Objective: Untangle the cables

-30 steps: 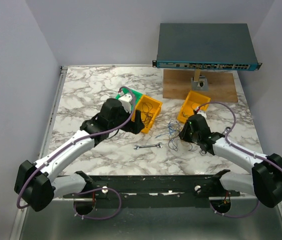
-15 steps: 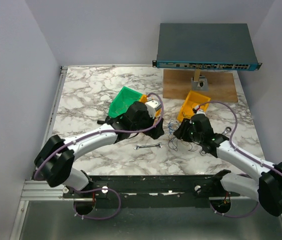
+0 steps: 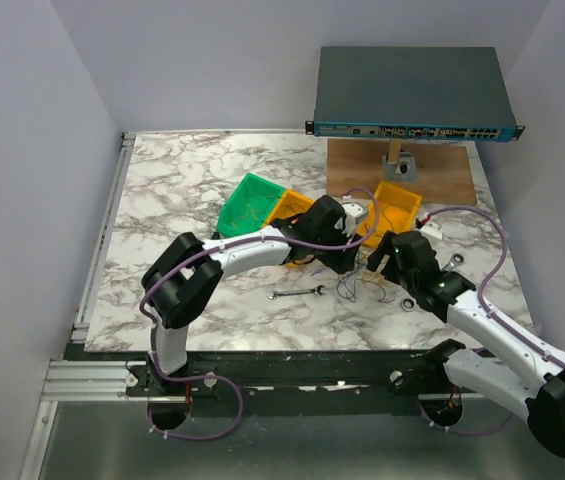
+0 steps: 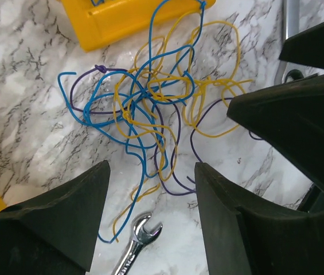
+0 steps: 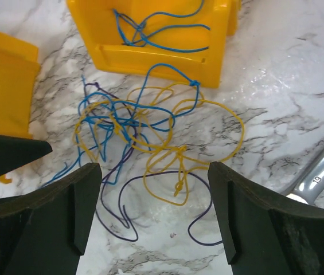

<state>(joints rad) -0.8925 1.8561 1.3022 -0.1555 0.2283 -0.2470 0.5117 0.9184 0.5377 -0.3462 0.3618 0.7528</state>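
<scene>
The cables (image 3: 360, 285) lie in one loose tangle of thin blue, yellow and purple wires on the marble table. My left gripper (image 3: 347, 264) hangs over the tangle's left side, open. In the left wrist view the cables (image 4: 150, 109) lie just beyond the left gripper (image 4: 150, 175), and nothing is clamped. My right gripper (image 3: 382, 264) hovers at the tangle's right side, open wide. In the right wrist view the cables (image 5: 144, 137) spread below and ahead of the right gripper (image 5: 153, 172). Another blue wire (image 5: 150, 31) lies inside a yellow bin.
A silver wrench (image 3: 297, 293) lies left of the tangle, its head (image 4: 134, 243) near my left fingers. A second wrench (image 5: 322, 172) lies on the right. Two yellow bins (image 3: 399, 205) (image 3: 297, 210) and a green bin (image 3: 247, 203) stand behind. A network switch (image 3: 412, 95) sits at the back.
My left arm swung right from the bins to above the tangle, its jaws narrowing a little. The right gripper opened wide and drew back slightly.
</scene>
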